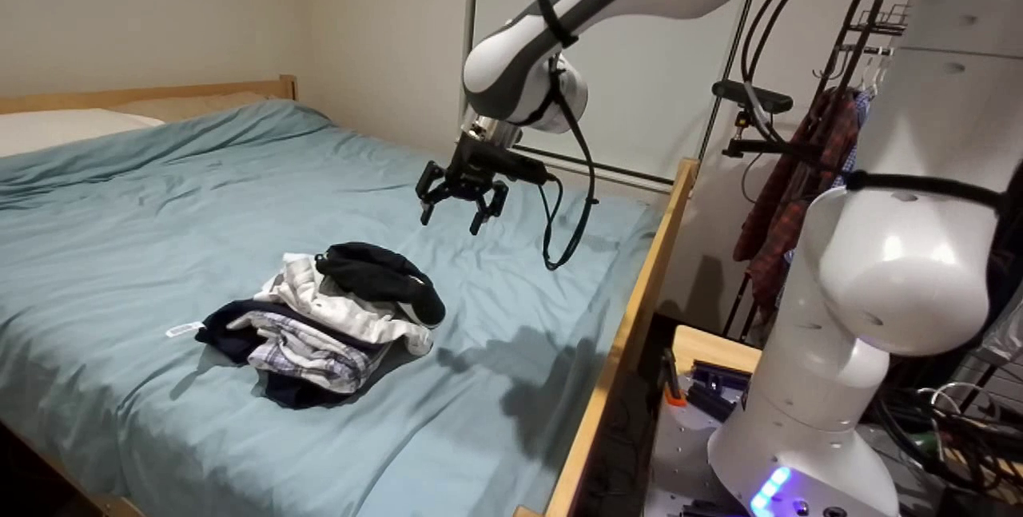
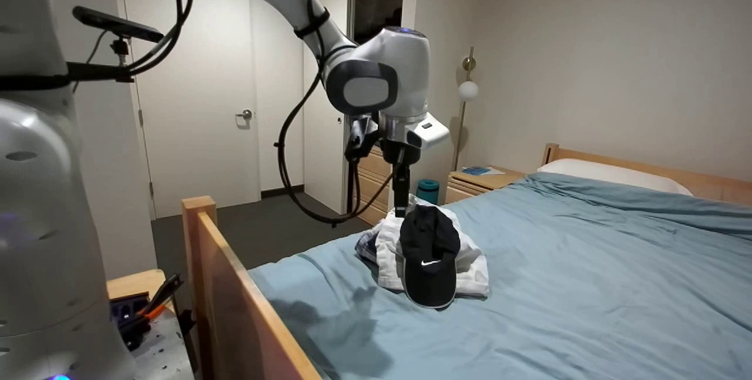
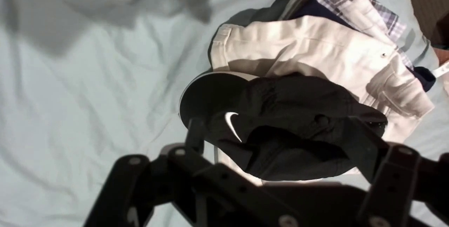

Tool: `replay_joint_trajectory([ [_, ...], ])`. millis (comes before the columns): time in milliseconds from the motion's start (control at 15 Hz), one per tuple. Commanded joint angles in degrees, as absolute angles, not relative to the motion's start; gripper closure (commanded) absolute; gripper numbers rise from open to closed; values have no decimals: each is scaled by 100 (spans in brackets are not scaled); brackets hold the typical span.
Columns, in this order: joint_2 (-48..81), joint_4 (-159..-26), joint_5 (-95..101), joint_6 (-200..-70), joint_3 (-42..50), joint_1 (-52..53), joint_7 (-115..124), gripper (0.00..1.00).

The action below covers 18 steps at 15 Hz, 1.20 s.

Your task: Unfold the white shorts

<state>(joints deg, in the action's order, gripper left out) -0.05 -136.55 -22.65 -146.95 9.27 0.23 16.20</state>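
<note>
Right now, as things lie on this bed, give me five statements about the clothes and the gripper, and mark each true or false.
1. The black cap rests on the white shorts. True.
2. The gripper stands open above the bed. True.
3. The gripper has the black cap clamped in its jaws. False: it holds nothing.
4. A white tag sticks out by the navy cloth. True.
5. The white shorts lie spread out flat, away from other clothes. False: they lie bunched up, stacked with the plaid cloth.
</note>
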Motion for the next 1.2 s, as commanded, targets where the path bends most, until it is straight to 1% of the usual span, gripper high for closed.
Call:
replay_joint_trajectory([
  [0, 76, -13567, -2287, -14686, 755, -112, 1635, 0],
  [267, 92, -13522, -2296, -14482, 657, -8, 1927, 0],
  [533, 919, -13027, -2806, -14795, 267, 149, 2973, 0],
  [733, 1486, -12665, -2914, -15103, 156, 223, 3925, 0],
  [1133, 2577, -12108, -2931, -16469, 204, 403, 5494, 0],
])
